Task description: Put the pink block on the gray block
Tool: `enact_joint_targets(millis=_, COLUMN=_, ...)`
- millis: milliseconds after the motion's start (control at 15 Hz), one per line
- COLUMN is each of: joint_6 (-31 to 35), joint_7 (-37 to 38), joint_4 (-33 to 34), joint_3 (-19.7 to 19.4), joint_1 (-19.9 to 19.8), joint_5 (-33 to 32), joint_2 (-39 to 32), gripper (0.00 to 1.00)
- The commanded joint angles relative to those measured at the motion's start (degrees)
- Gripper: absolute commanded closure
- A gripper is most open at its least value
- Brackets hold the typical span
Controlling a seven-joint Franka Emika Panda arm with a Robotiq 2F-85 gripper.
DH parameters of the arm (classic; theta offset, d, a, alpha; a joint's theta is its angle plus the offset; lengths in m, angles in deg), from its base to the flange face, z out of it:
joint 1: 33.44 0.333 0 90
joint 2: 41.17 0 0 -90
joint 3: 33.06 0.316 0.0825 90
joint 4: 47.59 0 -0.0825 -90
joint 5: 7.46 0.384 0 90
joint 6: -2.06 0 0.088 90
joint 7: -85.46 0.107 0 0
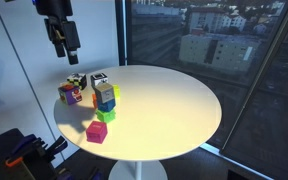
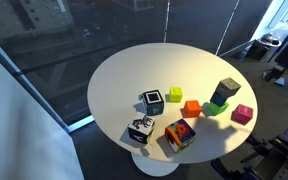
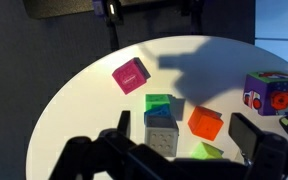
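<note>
The end effector [image 1: 64, 44] hangs high over the near rim of the round white desk [image 1: 174, 100], well clear of everything on it. From the wrist view its 2 dark fingers [image 3: 246, 132] stand wide apart with nothing between them but open air: it has hold of nothing.

The pink block [image 1: 96, 132] sits flat on the desk on its own, close to the rim and a little apart from the other cubes. In an exterior view it [image 2: 243, 114] is the outermost piece of the group; in the wrist view it [image 3: 131, 75] lies past the green cube [image 3: 159, 102], turned at an angle.

The gray block [image 2: 224, 92] stands on a blue cube, which sits on that green cube, and its top is bare. In the wrist view the gray block [image 3: 161, 124] sits between the spread fingers, nearer the left one, with an orange cube [image 3: 205, 122] just beside it.

Further along the desk are a multicoloured cube [image 2: 180, 134], a white cube with black marks [image 2: 140, 130] and a yellow-green cube [image 2: 175, 95] - all resting on the surface, none stacked on the pink one.
</note>
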Motion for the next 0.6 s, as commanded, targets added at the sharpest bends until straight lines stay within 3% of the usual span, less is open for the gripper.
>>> enact_joint_targets(millis=0, joint_6=-0.1, joint_7=-0.1, joint_4=0.1, joint_3=0.1, joint_1=-0.1, joint_5=0.1, joint_2=0.0, gripper=0.0)
enact_joint_targets(millis=533, joint_6=0.4, joint_7=-0.6, joint_4=-0.1, joint_3=-0.7, joint_1=-0.9, joint_5=-0.4, joint_2=-1.0, gripper=0.0)
